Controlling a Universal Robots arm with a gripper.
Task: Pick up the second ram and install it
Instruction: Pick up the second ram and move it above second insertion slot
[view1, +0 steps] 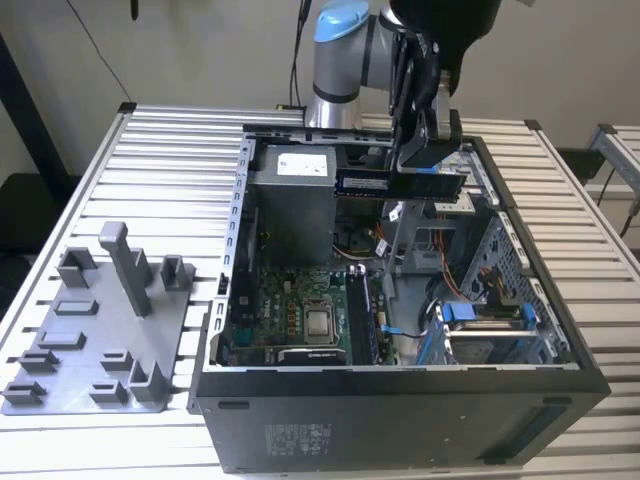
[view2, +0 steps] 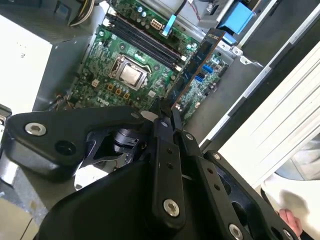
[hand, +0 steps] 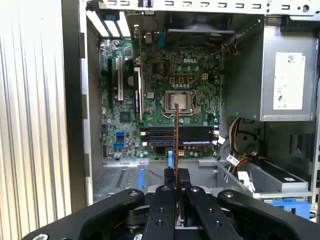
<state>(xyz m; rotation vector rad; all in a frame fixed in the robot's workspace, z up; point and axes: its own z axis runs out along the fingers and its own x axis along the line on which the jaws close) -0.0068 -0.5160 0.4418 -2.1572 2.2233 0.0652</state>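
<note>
Gripper (view1: 425, 160) of black metal, fingers clamped on the second ram (view1: 400, 184), a thin dark rectangular memory board, holds the strip level above the open black desktop computer case (view1: 400, 410) in the exterior view. The board hangs well clear of the green motherboard (view1: 290, 300) on the case floor, while a grey plastic parts fixture (view1: 100, 345) lies on the slatted white metal table (view1: 170, 150) to the exterior view's left. In the second wrist view the second ram (view2: 197, 67) runs out from between the closed black fingers (view2: 161, 145), passing over the motherboard (view2: 110, 65) to the right of its square silver processor socket (view2: 131, 75). In the first wrist view the second ram (hand: 176, 130) appears edge-on as a slim line that lies across the long black memory slots (hand: 200, 135) rather than along them. Judged from this, the chief risk is misalignment: a board brought down crosswise or tilted would strike the slot walls or nearby parts instead of seating. The narrow pinch could also let the board pivot under pressing force and strain its contacts.
</note>
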